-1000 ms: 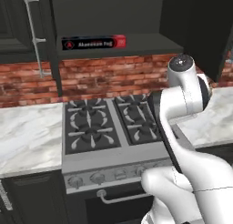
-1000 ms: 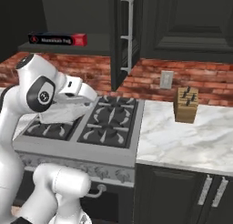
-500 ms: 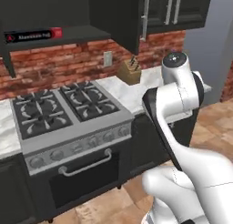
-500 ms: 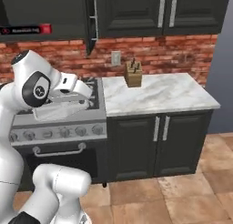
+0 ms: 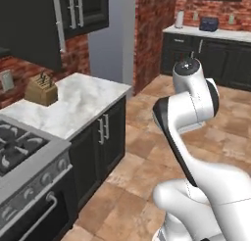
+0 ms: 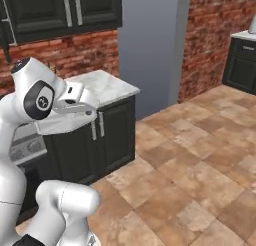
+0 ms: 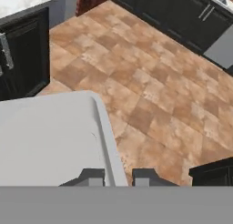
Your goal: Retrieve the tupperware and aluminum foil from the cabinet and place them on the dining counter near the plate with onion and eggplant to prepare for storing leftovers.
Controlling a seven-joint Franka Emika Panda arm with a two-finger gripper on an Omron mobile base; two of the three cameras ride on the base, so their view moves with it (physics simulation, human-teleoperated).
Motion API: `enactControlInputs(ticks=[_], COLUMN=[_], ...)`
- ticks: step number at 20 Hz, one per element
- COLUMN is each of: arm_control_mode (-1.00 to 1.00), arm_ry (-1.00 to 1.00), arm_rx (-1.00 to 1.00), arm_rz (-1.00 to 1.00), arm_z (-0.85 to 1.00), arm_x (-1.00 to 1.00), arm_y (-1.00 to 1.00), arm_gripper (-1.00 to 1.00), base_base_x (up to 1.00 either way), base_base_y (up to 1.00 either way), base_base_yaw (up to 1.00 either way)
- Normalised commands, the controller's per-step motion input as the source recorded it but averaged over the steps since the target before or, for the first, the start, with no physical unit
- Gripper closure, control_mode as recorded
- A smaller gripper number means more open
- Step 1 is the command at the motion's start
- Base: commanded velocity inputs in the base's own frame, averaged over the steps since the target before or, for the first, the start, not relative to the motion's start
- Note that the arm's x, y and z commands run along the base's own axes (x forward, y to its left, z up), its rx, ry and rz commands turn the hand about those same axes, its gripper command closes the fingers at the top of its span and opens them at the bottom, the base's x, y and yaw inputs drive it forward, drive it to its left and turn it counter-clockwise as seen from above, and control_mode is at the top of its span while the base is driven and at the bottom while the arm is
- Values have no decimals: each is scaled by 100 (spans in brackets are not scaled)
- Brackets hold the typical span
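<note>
In the hand view my gripper (image 7: 119, 176) is shut on the rim of the tupperware (image 7: 50, 136), a shallow pale grey-white container with rounded corners held level above the tiled floor. From the right base view the gripper (image 6: 82, 105) sits tucked close in front of the arm's shoulder. The cabinet (image 5: 29, 24), dark with silver bar handles, hangs on the brick wall at the upper left and is seen again as the cabinet (image 6: 65, 10). The aluminum foil, dining counter, plate, onion and eggplant are out of view.
A marble counter (image 5: 73, 105) on dark base cabinets carries a wooden knife block (image 5: 41, 88), with the stove (image 5: 19, 147) to its left. A grey column (image 6: 150, 40) stands past the counter's end. Brown tiled floor (image 6: 190, 165) stretches to a far counter with a toaster (image 5: 208, 23).
The whole picture has swung as the base turns right: stove, brick wall and the shelf with the foil box slid off to the left. The gripper keeps its hold on the tupperware.
</note>
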Motion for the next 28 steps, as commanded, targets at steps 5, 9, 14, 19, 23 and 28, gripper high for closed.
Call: enactControlInputs(ticks=[5,9,14,19,23,28], arm_control_mode=[100,100,100,100,100,100], arm_ry=[0,0,0,0,0,0], arm_rx=[0,0,0,0,0,0], arm_rz=[0,0,0,0,0,0], arm_z=[0,0,0,0,0,0], arm_x=[0,0,0,0,0,0], arm_y=[0,0,0,0,0,0], arm_gripper=[100,100,100,100,100,100], base_base_x=[0,0,0,16,24,42], base_base_y=[-35,-24,-21,-6,0,26], base_base_yaw=[-85,-88,-89,-82,-81,-74])
